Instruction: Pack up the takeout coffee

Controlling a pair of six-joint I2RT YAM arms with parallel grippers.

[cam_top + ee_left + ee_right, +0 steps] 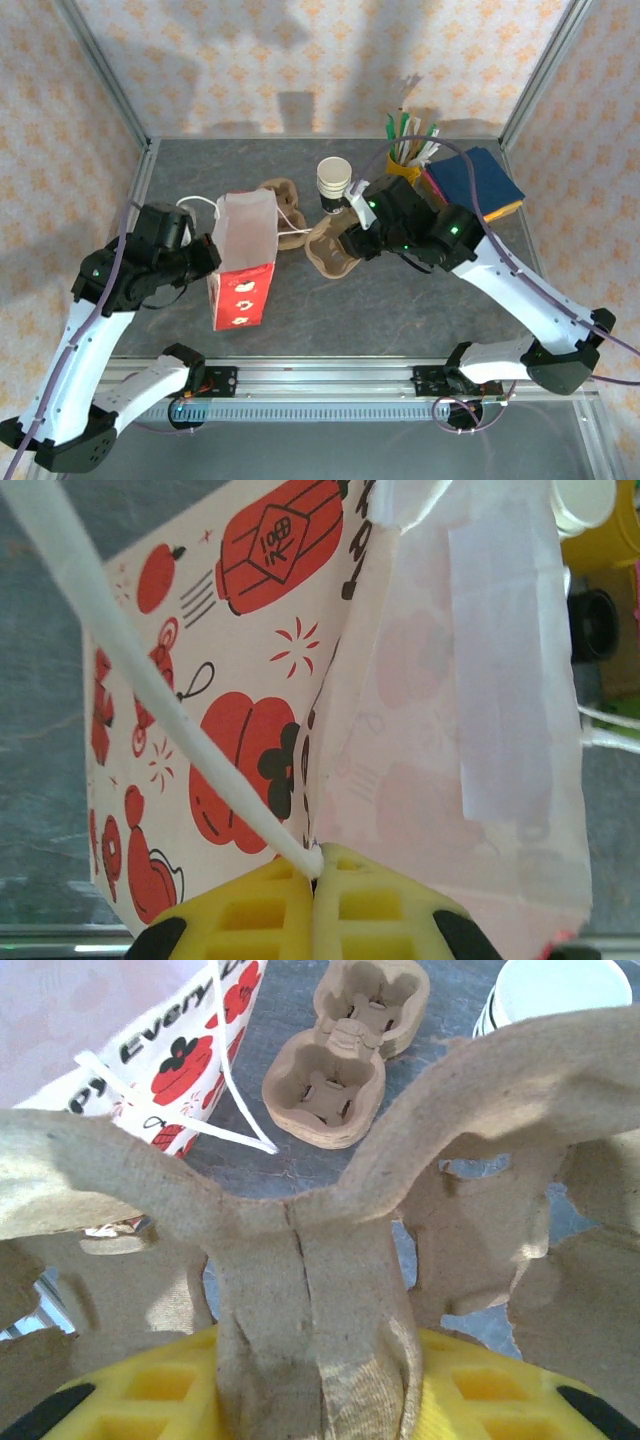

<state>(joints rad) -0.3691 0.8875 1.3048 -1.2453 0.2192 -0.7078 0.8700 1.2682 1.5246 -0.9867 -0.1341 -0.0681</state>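
Pale-rimmed takeout coffee (334, 180), apparently black below.

I note a red-and-white paper bag (243, 262) at the table's (340, 315) nine o'clock, with white handles showing. A pulp cup carrier (283, 192) lies at the bag's one o'clock. A second carrier (327, 255) is near mid-table. At the table's two o'clock stands a yellow mug of sticks (403, 168), beside stacked coloured pads (478, 183).

we find the top view bright and even, with soft grey shadows on the patterned back wall (300, 60). up close, the yellow left end effector (315, 880) looks slightly soft, the translucent white-and-red paper bag (470, 730) glows backlit, and the nearest part of the brown moulded-pulp cup carrier (320, 1260) softens.
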